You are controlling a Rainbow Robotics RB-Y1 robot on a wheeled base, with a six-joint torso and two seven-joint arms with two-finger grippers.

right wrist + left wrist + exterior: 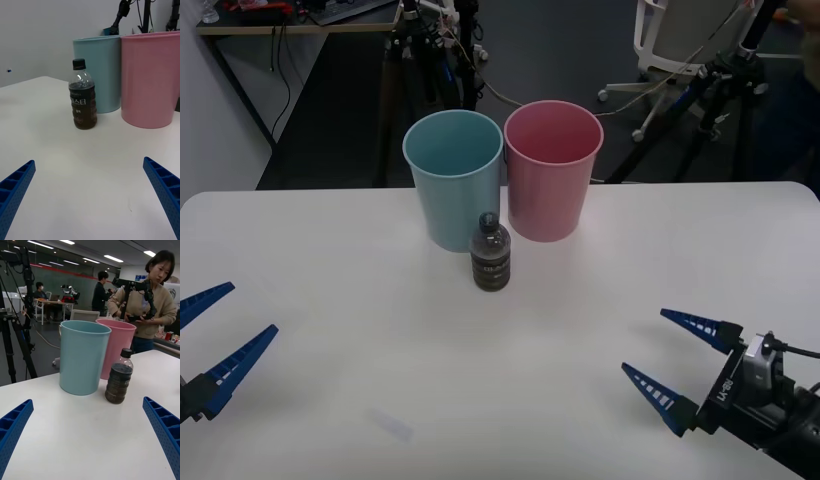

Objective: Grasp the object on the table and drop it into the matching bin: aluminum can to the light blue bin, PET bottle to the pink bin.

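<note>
Both claws (216, 343) (677, 358) apart; bottle label (81, 102) readable from right wrist, upright before bins (452, 180)

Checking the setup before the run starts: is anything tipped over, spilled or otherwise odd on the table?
Nothing stands out. The small clear plastic bottle with black cap stands upright, capped, before the upright light blue plastic bin and pink plastic bin. The white table looks dry. Both grippers, left and right, are open.

PET bottle (82, 95) upright before light blue bin (98, 73) and pink bin (150, 78), end effector (90, 198) spread
</note>
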